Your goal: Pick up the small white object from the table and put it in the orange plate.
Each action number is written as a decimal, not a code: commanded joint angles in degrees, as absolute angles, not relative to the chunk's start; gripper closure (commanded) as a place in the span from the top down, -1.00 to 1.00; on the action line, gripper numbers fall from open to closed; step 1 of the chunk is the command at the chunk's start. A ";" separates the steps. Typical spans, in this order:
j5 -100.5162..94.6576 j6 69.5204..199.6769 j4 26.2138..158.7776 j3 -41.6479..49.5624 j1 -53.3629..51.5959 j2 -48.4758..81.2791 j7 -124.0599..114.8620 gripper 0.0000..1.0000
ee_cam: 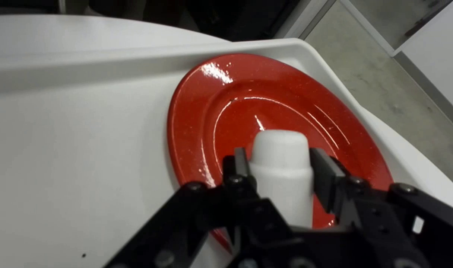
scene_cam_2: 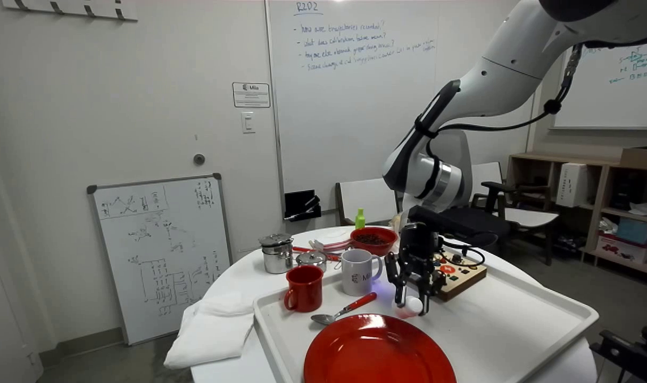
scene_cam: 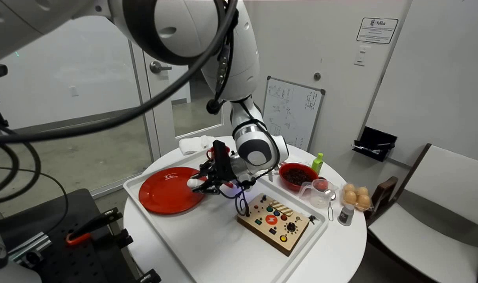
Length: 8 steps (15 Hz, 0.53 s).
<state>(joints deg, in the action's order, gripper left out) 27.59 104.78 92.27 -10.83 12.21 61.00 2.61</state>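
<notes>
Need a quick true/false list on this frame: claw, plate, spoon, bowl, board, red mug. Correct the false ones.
1. The claw grips the small white object. True.
2. The small white object lies in the orange plate. False: the claw holds it off the plate.
3. A red-handled spoon lies near the plate. True.
4. The red bowl holds eggs. False: it holds dark bits; the eggs sit apart.
5. The button board rests on the tray. True.
6. The red mug lies on its side. False: it stands upright.
</notes>
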 commanded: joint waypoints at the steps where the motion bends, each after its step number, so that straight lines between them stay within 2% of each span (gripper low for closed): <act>1: 29.62 100.43 89.96 -10.54 11.15 61.67 3.36 -0.63; 8: 27.76 95.52 87.62 -9.66 6.12 62.67 0.90 -0.63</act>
<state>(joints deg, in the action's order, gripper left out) 28.08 98.92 90.50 -10.68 8.68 61.15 2.18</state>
